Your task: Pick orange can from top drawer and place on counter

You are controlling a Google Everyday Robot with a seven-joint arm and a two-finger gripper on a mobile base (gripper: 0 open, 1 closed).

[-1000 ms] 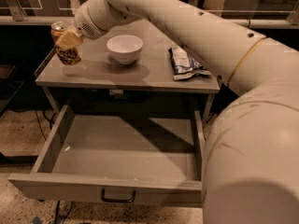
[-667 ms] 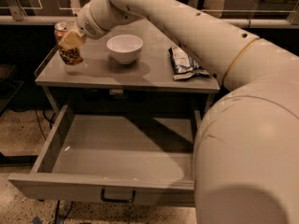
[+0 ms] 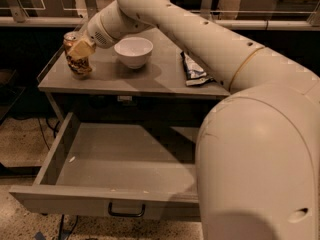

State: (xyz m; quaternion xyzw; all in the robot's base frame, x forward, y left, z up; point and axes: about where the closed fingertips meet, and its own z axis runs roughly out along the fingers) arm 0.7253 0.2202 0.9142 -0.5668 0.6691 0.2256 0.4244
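The orange can (image 3: 75, 63) stands at the far left of the counter (image 3: 150, 79), its base on or just above the surface and leaning slightly. My gripper (image 3: 80, 48) reaches in from the right, and its tan fingers (image 3: 82, 47) are closed around the can's upper half. The top drawer (image 3: 115, 204) is pulled fully open below the counter and nothing shows inside it. Its black handle (image 3: 126, 211) is at the centre of the front.
A white bowl (image 3: 133, 51) sits on the counter just right of the can. A crumpled snack bag (image 3: 194, 70) lies at the counter's right side. My arm's large body (image 3: 260, 164) covers the right part of the drawer. The floor is speckled.
The can and gripper have shifted slightly down and to the right over the counter's left end. My arm's big lower segment has moved further into view on the right.
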